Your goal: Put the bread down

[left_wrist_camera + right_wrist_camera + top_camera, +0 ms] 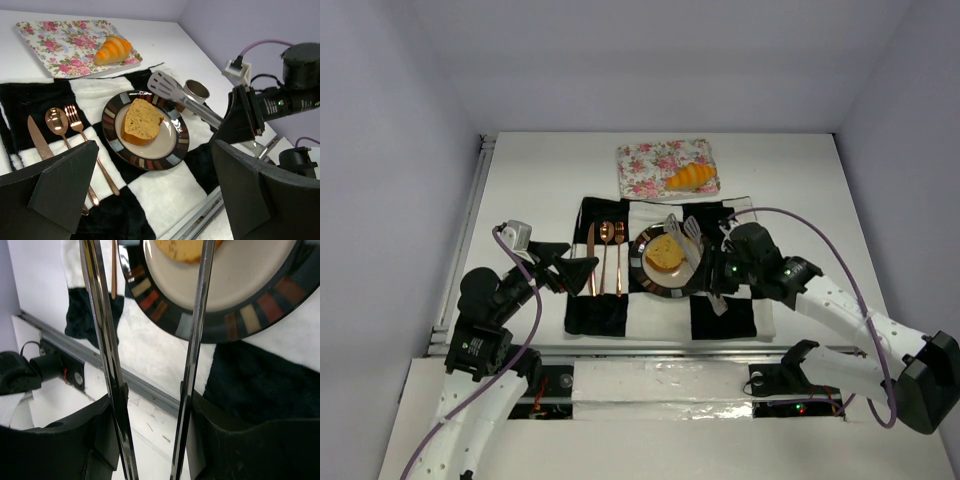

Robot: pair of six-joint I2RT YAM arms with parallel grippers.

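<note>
The pale yellow bread slice (666,252) lies on a round plate with a coloured striped rim (650,284); it also shows in the left wrist view (141,121) and at the top of the right wrist view (187,250). The golden-orange croissant (690,177) (113,50) lies on a floral tray (645,165). My right gripper (722,272) (152,395) is shut on metal tongs (690,238) (170,89), whose arms (102,330) stand apart, their heads over the plate's far right edge beside the slice. My left gripper (570,262) (152,150) is open and empty at the cloth's left side.
A black-and-white checked cloth (600,315) lies under the plate. A copper knife, spoon and fork (605,255) lie left of the plate. A small metal cup (196,91) stands right of the plate. The table's near edge rail (145,390) runs below the cloth.
</note>
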